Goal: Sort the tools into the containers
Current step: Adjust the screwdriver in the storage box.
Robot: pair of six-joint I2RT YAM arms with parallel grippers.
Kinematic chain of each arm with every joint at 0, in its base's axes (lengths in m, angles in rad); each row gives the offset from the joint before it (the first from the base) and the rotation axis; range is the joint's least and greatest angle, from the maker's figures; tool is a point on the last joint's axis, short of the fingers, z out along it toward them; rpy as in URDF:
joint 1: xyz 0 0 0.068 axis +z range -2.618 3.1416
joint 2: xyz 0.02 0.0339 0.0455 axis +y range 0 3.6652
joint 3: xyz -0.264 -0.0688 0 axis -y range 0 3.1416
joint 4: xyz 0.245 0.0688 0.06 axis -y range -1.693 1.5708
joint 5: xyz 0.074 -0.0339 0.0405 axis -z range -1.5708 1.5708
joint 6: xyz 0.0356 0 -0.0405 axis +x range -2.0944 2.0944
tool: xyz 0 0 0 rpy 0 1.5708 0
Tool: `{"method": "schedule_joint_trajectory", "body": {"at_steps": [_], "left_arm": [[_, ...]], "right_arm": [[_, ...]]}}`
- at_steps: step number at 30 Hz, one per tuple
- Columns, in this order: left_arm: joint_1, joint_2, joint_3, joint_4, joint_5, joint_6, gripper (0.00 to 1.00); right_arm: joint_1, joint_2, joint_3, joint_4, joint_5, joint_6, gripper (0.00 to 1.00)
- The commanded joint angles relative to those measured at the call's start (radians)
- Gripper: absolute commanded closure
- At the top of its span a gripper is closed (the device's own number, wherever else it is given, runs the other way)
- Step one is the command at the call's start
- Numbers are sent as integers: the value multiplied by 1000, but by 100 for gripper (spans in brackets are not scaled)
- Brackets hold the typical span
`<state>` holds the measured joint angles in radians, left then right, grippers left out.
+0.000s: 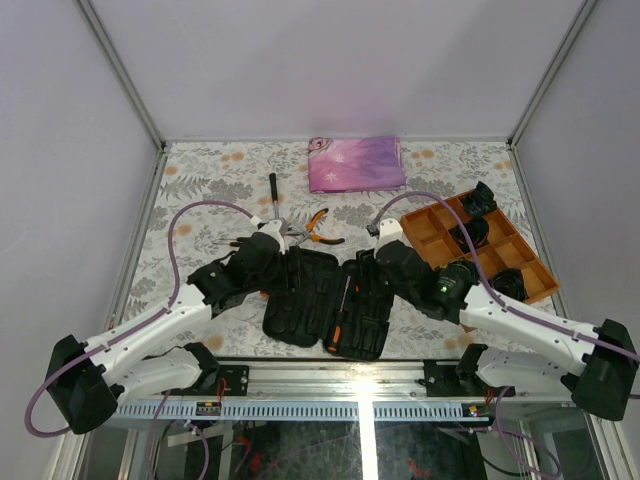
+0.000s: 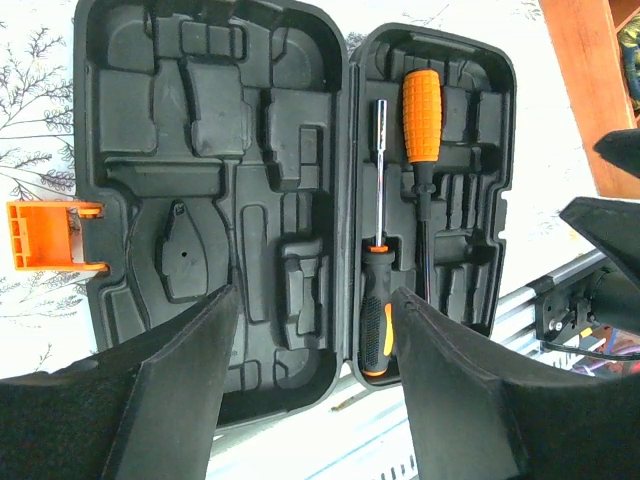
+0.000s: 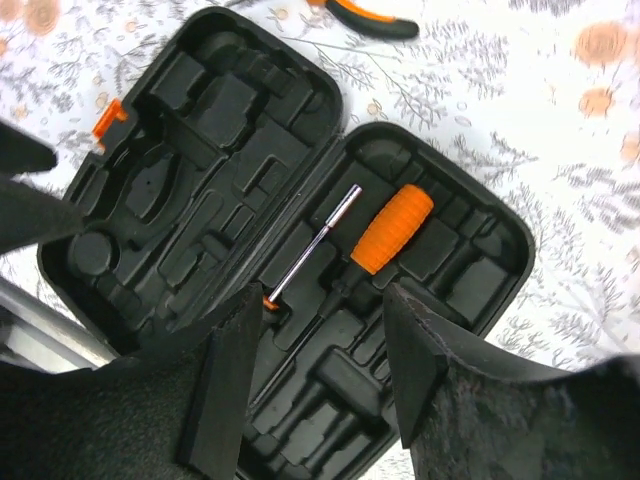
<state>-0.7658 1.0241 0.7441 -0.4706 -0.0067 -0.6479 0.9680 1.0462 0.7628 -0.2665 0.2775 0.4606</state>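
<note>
The black tool case (image 1: 300, 310) lies open on the table, with two screwdrivers in its right half. One has a fat orange handle (image 2: 421, 110) (image 3: 392, 228). The other has a silver shaft and a black-and-orange grip (image 2: 376, 300) (image 1: 335, 335). My left gripper (image 2: 313, 300) (image 1: 283, 262) hangs open above the case near its hinge, nothing between its fingers. Over the right half, my right gripper (image 3: 322, 300) (image 1: 372, 270) is also open and empty. Orange-handled pliers (image 1: 318, 228) (image 3: 365, 15) lie behind the case, and a black-handled hammer (image 1: 273, 190) lies farther back.
A folded pink-purple cloth (image 1: 355, 162) lies at the back. An orange divided tray (image 1: 430, 228) holding black coiled bundles stands at the right. An orange latch (image 2: 40, 235) sticks out from the case's left half. The table's near rail (image 1: 350, 375) runs just below the case.
</note>
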Motion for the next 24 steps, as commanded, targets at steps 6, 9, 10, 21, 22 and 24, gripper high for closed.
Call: {"method": "schedule_joint_trajectory", "body": {"at_steps": [6,9,10,21,22,24], "left_arm": [[-38,4,-25,56,-14,-39,38],[-42,2,-36,62,-13,-51,38],[-45,2,-39,65,-12,-54,38],[-60,65,-111,145,-7,-78,40],[-63,68,-121,150,-10,-82,40],[-68,72,-143,163,-11,-91,40]], "right_arm": [[-107,174,41,-73,-77,394,51],[-113,223,36,-46,-119,410,53],[-114,238,37,-38,-133,411,54],[-123,411,72,-35,-150,410,60],[-124,420,70,-30,-147,411,61],[-127,439,67,-19,-135,411,63]]}}
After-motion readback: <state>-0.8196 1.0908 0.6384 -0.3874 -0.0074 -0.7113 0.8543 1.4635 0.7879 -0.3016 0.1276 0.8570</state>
